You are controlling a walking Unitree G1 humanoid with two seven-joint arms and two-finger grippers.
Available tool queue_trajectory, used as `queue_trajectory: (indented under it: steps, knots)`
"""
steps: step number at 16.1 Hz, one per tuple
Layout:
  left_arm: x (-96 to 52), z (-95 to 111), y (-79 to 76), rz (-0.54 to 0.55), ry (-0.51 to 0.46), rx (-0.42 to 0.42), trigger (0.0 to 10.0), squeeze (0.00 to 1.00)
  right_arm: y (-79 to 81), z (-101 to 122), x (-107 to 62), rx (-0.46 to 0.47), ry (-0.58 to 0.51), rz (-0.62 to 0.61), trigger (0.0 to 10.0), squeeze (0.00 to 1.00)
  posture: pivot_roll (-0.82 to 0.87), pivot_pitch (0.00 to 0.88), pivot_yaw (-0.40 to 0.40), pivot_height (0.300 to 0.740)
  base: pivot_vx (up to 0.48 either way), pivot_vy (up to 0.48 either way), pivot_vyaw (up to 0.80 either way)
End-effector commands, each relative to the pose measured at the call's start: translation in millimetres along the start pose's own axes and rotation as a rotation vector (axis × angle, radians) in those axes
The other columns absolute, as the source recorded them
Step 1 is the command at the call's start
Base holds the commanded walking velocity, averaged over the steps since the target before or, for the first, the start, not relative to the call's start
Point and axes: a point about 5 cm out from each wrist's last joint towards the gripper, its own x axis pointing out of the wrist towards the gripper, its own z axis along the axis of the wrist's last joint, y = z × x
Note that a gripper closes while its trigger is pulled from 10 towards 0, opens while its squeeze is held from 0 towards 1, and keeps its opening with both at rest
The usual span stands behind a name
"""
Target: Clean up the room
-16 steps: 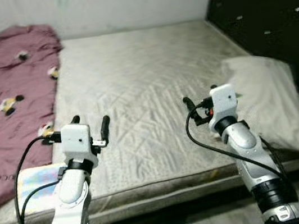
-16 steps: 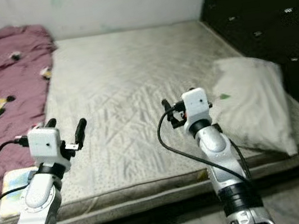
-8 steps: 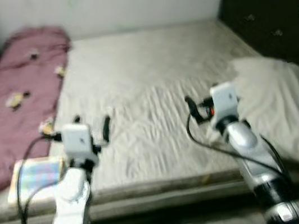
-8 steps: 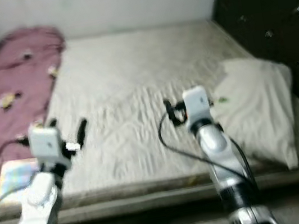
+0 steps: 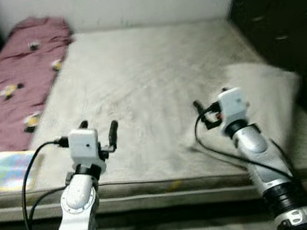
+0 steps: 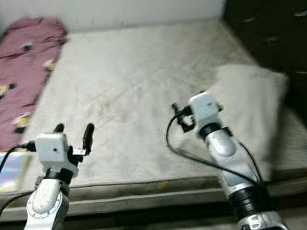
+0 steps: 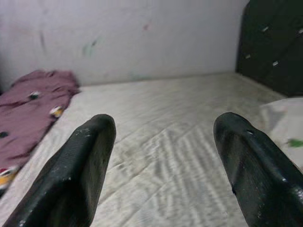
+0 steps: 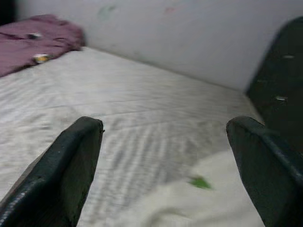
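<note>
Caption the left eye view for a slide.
Both open pincers, left and right, hover over a bare mattress beside a pillow.

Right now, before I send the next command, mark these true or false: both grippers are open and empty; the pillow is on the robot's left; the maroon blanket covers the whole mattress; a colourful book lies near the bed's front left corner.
Both grippers are open and empty: true, left gripper and right gripper.
Pillow on the left: false, it lies on the right.
Maroon blanket covers the whole mattress: false, only the left strip.
Colourful book near the front left corner: true.
</note>
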Motion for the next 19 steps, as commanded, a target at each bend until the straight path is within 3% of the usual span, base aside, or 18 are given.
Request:
queue_trajectory:
  steps: [1,12,19]
  knots:
    - [-0.8,0.8,5.4,0.011,0.0,0.01,10.0,0.0,6.9,5.6,2.7,0.011,-0.022,0.024,10.0,0.0,-0.03,0.0,-0.035,0.74,0.0,-0.296,0.0]
    - [-1.6,5.4,4.4,-0.014,-0.043,-0.017,10.0,0.0,6.2,5.4,3.6,0.014,-0.02,0.026,10.0,0.0,-0.03,0.0,-0.037,0.74,0.0,-0.027,0.0]
    - [-1.2,5.3,3.5,-0.023,-0.047,-0.025,10.0,0.0,5.4,5.1,4.0,0.014,-0.018,0.026,10.0,0.0,-0.04,0.0,-0.039,0.74,0.265,0.0,0.0]
